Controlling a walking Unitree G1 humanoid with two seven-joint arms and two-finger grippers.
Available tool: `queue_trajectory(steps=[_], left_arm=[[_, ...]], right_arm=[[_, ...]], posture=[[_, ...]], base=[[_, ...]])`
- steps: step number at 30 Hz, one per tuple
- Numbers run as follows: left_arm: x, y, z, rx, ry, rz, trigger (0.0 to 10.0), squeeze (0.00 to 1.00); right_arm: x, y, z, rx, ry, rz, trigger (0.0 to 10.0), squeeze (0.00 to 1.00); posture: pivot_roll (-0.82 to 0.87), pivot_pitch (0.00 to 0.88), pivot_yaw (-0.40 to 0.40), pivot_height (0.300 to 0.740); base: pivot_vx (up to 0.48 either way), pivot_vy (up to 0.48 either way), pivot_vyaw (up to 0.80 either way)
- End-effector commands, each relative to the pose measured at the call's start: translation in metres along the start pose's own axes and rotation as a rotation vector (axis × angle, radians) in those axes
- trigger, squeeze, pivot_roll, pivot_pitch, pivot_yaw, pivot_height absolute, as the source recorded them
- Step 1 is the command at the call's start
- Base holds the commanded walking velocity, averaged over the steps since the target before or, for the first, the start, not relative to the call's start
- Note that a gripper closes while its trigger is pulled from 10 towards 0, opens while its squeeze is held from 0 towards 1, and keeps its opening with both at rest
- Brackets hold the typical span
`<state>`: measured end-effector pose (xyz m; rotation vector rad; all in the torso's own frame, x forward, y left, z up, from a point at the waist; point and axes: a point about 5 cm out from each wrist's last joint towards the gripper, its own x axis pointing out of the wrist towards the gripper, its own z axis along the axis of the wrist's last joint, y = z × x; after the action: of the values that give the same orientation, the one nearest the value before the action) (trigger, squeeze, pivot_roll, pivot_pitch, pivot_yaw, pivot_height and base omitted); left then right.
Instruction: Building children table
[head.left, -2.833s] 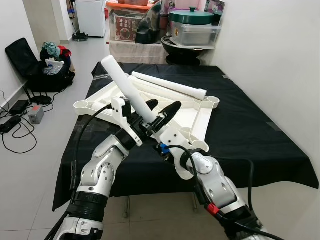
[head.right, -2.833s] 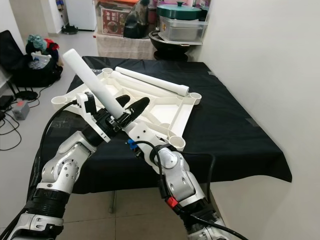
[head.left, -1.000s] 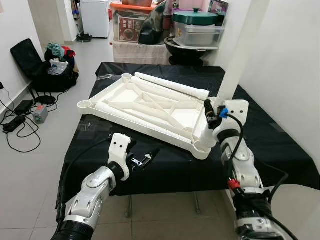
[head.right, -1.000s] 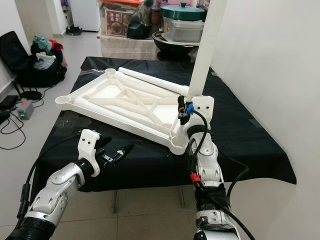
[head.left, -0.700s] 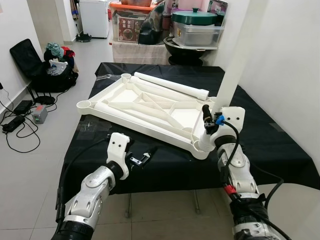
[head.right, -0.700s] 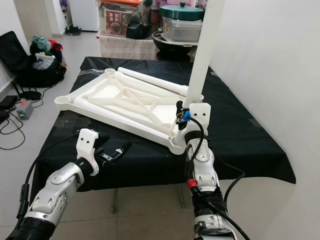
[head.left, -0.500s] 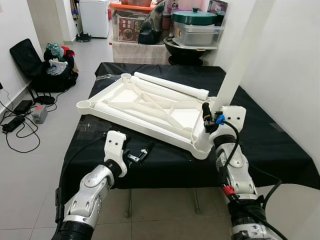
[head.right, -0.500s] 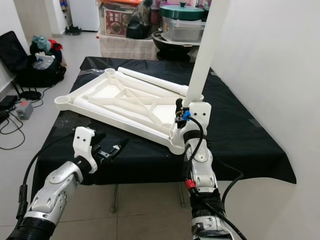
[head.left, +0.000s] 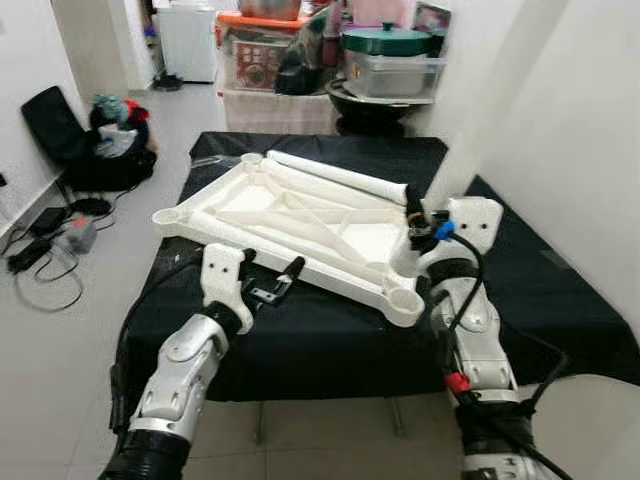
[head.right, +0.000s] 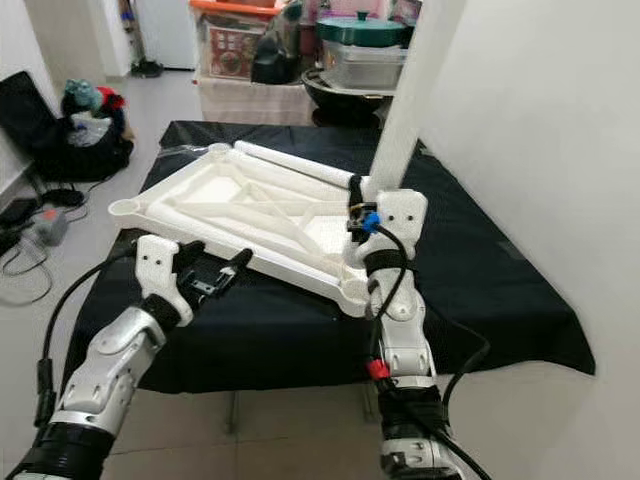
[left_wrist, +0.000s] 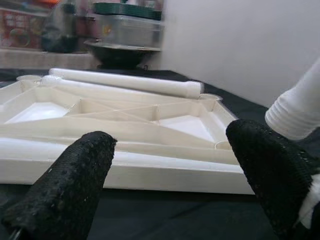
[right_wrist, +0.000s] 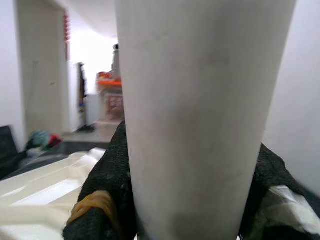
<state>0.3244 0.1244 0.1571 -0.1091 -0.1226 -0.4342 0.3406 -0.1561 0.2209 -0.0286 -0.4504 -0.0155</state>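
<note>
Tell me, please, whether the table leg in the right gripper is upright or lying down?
Upright, leaning slightly: the table leg rises from the right gripper out of frame.

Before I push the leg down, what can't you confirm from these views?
- Leg tip against corner socket: hidden behind the right gripper, head views.
- Top of the held leg: cut off by the upper edge.
- Socket beneath: right wrist view blocked by the leg itself.
- Left gripper open near tabletop frame; contact unclear, blurred.
</note>
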Motion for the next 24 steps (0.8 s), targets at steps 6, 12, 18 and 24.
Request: queue_trajectory(steps=[6, 12, 18, 24], left_arm=[[-0.0008, 0.0002, -0.0014, 0.012, 0.002, 0.002, 10.0, 0.00], [-0.0005, 0.0005, -0.0015, 0.014, 0.001, 0.002, 10.0, 0.00], [-0.0010, 0.0000, -0.0021, 0.011, 0.002, 0.000, 10.0, 0.00], [-0.0006, -0.0004, -0.0023, 0.010, 0.000, -0.005, 10.0, 0.00]], right_arm=[[-0.0008, 0.0050, 0.0040, 0.004, -0.017, 0.012, 0.0, 0.00], [-0.0019, 0.0041, 0.0043, 0.009, -0.011, -0.001, 0.0, 0.00], [-0.0023, 0.0025, 0.0033, 0.013, -0.004, -0.014, 0.0, 0.00], [-0.0033, 0.0034, 0.0020, 0.013, 0.000, -0.017, 0.0, 0.00]], posture=[[0.05, 0.000, -0.073, 0.740], [0.05, 0.000, -0.073, 0.740], [0.05, 0.000, -0.072, 0.740], [0.05, 0.000, -0.069, 0.740]], base=[[0.000, 0.000, 0.21], [0.000, 0.000, 0.42], [0.174, 0.000, 0.00], [0.291, 0.000, 0.00]])
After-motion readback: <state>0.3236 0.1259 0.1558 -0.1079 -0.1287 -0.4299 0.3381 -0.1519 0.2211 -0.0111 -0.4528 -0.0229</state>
